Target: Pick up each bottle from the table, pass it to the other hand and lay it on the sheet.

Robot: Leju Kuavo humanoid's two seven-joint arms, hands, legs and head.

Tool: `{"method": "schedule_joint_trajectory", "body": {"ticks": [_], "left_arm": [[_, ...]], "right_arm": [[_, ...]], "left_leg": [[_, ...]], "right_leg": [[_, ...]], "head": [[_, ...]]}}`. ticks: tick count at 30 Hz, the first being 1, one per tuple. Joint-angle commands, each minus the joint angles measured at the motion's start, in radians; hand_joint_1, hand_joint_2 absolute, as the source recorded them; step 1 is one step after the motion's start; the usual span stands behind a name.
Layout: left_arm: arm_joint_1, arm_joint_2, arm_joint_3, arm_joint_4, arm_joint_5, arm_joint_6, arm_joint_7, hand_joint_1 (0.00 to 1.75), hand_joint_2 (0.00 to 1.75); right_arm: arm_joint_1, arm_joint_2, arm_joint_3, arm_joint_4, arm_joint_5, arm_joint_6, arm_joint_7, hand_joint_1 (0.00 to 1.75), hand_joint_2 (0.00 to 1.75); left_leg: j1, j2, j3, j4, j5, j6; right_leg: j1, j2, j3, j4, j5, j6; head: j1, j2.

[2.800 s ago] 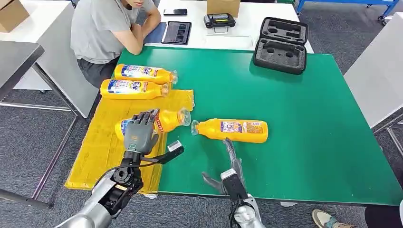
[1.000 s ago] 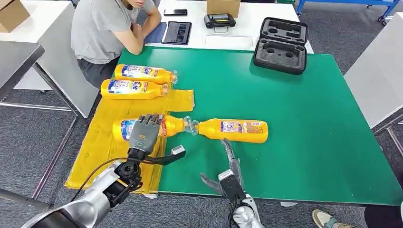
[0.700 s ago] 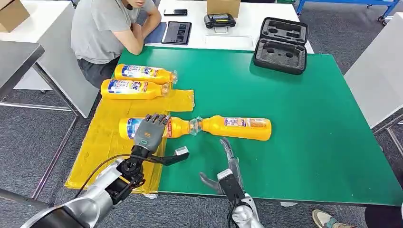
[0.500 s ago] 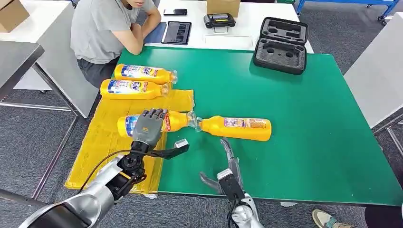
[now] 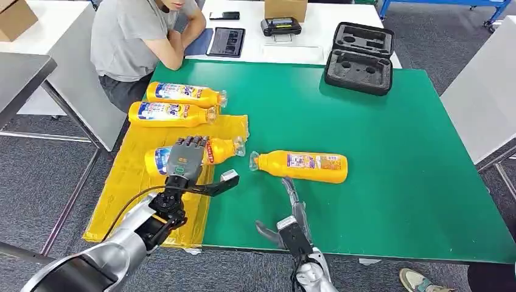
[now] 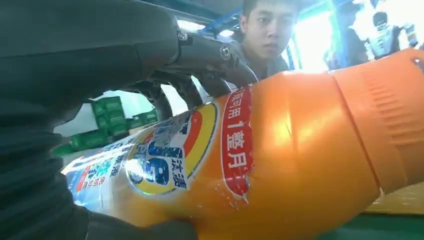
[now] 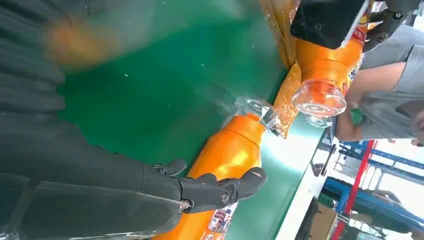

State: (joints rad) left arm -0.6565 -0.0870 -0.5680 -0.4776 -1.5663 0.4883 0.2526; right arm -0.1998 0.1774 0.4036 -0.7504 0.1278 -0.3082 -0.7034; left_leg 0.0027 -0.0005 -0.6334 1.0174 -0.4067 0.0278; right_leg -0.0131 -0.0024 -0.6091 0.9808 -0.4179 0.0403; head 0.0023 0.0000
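Note:
An orange detergent bottle (image 5: 220, 149) lies over the yellow sheet (image 5: 131, 188), its clear cap toward the table's middle. My left hand (image 5: 184, 159) grips it around the label, with the fingers (image 6: 210, 55) wrapped over the bottle (image 6: 280, 150). Two more orange bottles (image 5: 182, 94) (image 5: 170, 114) lie side by side at the sheet's far end. A fourth bottle (image 5: 302, 166) lies on the green table (image 5: 377, 134), its cap a short gap from the held bottle's cap. My right hand (image 5: 292, 210) is open just in front of that bottle (image 7: 227, 155), not touching it.
A person (image 5: 137, 36) sits at the table's far left corner. A black foam case (image 5: 360, 58) stands open at the back. Beyond it, a white table holds a tablet (image 5: 226, 41), a black device (image 5: 280, 26) and a cardboard box (image 5: 286, 8). A shoe (image 5: 417, 280) shows at the lower right.
My left hand slid its bottle right until the caps met and nudged the fourth bottle slightly right, then drew back left onto the sheet, leaving a gap. The right hand barely moved.

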Motion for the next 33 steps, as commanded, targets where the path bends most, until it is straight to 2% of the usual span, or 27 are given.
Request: {"method": "schedule_joint_trajectory", "body": {"ticks": [1,10,12,13,25,27,28,32,33], "left_arm": [[-0.085,0.012,-0.113,0.116,-0.004,-0.033,0.03,1.66,1.75],[-0.085,0.012,-0.113,0.116,-0.004,-0.033,0.03,1.66,1.75],[-0.085,0.012,-0.113,0.116,-0.004,-0.033,0.03,1.66,1.75],[-0.085,0.012,-0.113,0.116,-0.004,-0.033,0.03,1.66,1.75],[-0.085,0.012,-0.113,0.116,-0.004,-0.033,0.03,1.66,1.75],[-0.093,0.016,-0.138,0.128,-0.004,-0.053,0.039,1.64,1.75],[-0.096,0.018,-0.152,0.135,-0.004,-0.064,0.045,1.64,1.75],[-0.098,0.012,-0.146,0.141,-0.004,-0.069,0.022,1.41,1.75],[-0.097,0.01,-0.147,0.143,-0.004,-0.074,0.017,1.36,1.75]], "right_arm": [[-0.059,-0.006,0.029,0.076,-0.006,-0.002,0.005,0.0,1.75],[-0.059,-0.006,0.029,0.076,-0.006,-0.002,0.005,0.0,1.75],[-0.059,-0.006,0.029,0.076,-0.006,-0.002,0.005,0.0,1.75],[-0.059,-0.006,0.029,0.076,-0.006,-0.002,0.005,0.0,1.75],[-0.059,-0.006,0.029,0.076,-0.006,-0.002,0.005,0.0,1.75],[-0.057,-0.01,0.03,0.075,-0.007,-0.004,0.005,0.0,1.75],[-0.057,-0.011,0.03,0.074,-0.008,-0.006,0.005,0.0,1.75],[-0.056,-0.014,0.03,0.074,-0.008,-0.009,0.005,0.0,1.75],[-0.055,-0.014,0.031,0.072,-0.008,-0.01,0.005,0.0,1.75]], "left_leg": [[0.001,0.001,0.002,0.0,-0.001,-0.001],[0.0,0.001,0.001,0.0,-0.001,-0.001],[0.001,0.001,0.006,0.0,-0.003,-0.002],[0.0,0.001,0.002,0.0,-0.001,-0.001],[0.0,0.001,0.001,0.0,-0.001,-0.001],[0.001,0.001,0.006,0.0,-0.003,-0.002],[0.0,0.001,0.002,0.0,-0.001,-0.001],[0.001,0.001,0.006,0.0,-0.003,-0.002],[0.001,0.001,0.003,0.0,-0.001,-0.001]], "right_leg": [[0.001,0.001,0.002,0.0,-0.001,-0.001],[0.001,0.001,0.002,0.0,-0.001,-0.001],[0.001,0.001,0.006,0.0,-0.002,-0.002],[0.0,0.001,0.002,0.0,-0.001,-0.001],[0.0,0.001,0.002,0.0,-0.001,-0.001],[0.001,0.001,0.006,0.0,-0.003,-0.002],[0.001,0.001,0.002,0.0,-0.001,-0.001],[0.001,0.001,0.006,0.0,-0.003,-0.002],[0.001,0.001,0.003,0.0,-0.001,-0.001]], "head": [[0.0,0.0],[0.0,0.0],[0.0,0.0],[0.0,0.0],[0.0,0.0],[0.0,0.0],[0.0,0.0],[0.0,0.0],[0.0,0.0]]}}
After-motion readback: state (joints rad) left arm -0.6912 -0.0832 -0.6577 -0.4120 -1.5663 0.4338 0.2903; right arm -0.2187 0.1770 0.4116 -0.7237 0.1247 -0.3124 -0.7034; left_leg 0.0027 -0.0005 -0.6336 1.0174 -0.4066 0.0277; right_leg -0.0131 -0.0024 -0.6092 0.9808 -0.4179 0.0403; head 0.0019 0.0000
